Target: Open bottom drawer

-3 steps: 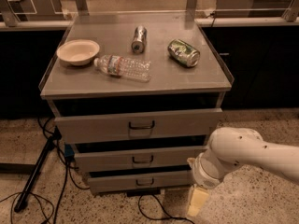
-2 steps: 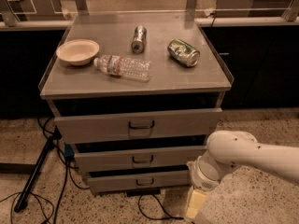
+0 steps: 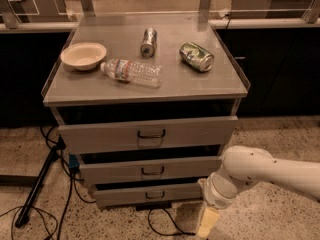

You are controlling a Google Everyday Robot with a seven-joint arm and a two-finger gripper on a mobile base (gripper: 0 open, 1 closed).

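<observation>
The grey metal cabinet has three drawers. The bottom drawer [image 3: 150, 194] is the lowest and narrowest front, with a small dark loop handle [image 3: 155, 194]. It stands slightly out, like the two above it. My gripper [image 3: 207, 223] hangs from the white arm [image 3: 250, 171] near the floor, just right of and below the bottom drawer's right end. It is apart from the handle and holds nothing that shows.
On the cabinet top [image 3: 220, 86] lie a cream bowl [image 3: 83, 55], a plastic water bottle [image 3: 131, 72], a silver can [image 3: 148, 41] and a green can [image 3: 196, 56]. Black cables [image 3: 165, 226] and a dark stand leg [image 3: 37, 186] lie on the floor beside the cabinet.
My arm and gripper have shifted only slightly, a little lower. The drawers and the things on top have not moved.
</observation>
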